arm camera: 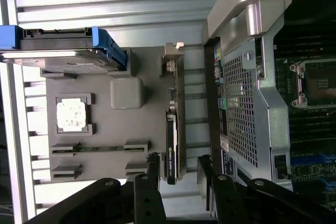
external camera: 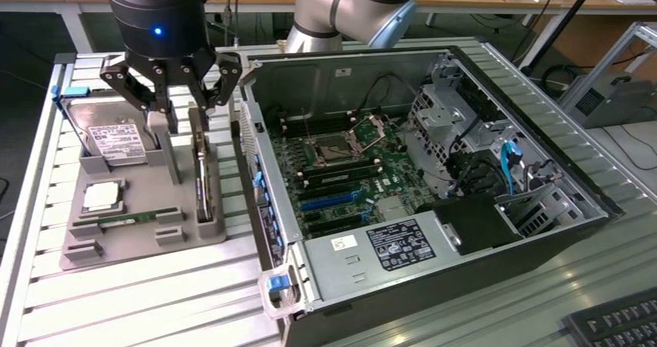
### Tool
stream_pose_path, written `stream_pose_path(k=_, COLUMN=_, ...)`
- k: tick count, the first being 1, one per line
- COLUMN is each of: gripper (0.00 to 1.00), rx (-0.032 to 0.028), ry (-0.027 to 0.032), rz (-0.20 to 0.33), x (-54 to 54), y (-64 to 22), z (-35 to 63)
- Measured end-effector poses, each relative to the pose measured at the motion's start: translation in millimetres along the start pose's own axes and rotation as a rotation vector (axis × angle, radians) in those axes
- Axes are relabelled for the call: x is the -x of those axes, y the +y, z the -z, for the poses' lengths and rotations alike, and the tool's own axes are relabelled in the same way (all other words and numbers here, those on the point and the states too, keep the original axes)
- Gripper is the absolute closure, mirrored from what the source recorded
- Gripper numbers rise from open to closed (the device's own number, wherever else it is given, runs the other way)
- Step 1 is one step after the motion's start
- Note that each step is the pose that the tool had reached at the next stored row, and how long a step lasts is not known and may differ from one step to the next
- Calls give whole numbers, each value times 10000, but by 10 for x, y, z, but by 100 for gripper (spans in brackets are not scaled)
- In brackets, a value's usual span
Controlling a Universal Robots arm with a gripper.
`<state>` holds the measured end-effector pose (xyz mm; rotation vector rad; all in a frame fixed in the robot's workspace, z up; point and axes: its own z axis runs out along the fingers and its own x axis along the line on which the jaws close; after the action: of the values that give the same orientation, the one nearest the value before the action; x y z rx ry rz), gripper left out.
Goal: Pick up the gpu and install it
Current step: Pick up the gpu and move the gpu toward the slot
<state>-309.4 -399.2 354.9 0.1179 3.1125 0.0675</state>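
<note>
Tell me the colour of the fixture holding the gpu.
Plain grey fixture; the gpu stands on edge in it. Shows best in the wrist view.

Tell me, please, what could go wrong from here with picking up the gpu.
The gpu stands on its thin edge in the grey tray; if the open gripper closes off-centre, it might tilt or jam the card. The computer case wall sits close beside the gpu, so the gripper could clip it.

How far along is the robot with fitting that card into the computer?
Nothing finished yet: the gpu stands on edge in the grey holder. In hand: the open gripper hovers just over it. Left: gripping it and installing it in the open computer case.
</note>
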Motion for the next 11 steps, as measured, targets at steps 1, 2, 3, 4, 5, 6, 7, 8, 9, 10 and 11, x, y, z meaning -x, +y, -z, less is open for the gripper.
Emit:
stream_pose_path(k=1, gripper=58, rx=0, ry=0, rz=0, x=0, y=0, z=-2)
stream_pose_path(k=2, gripper=58, rx=0, ry=0, rz=0, x=0, y=0, z=-4)
stream_pose_path(k=3, gripper=58, rx=0, ry=0, rz=0, x=-2, y=-3, z=-65)
stream_pose_path(k=4, gripper=58, rx=0, ry=0, rz=0, x=-4, y=-5, z=-121)
stream_pose_path(k=5, gripper=58, rx=0, ry=1, rz=0, x=-4, y=-5, z=-122)
stream_pose_path(k=6, gripper=58, rx=0, ry=0, rz=0, x=-4, y=-6, z=-124)
stream_pose_path(k=7, gripper=58, rx=0, ry=0, rz=0, x=-4, y=-6, z=-126)
stream_pose_path(k=8, gripper=58, rx=0, ry=1, rz=-1, x=-4, y=-6, z=-127)
stream_pose_path(k=9, gripper=58, rx=0, ry=0, rz=0, x=-4, y=-6, z=-142)
stream_pose_path(k=10, gripper=58, rx=0, ry=0, rz=0, x=-5, y=-7, z=-155)
stream_pose_path(k=11, gripper=58, rx=0, ry=1, rz=0, x=-5, y=-7, z=-156)
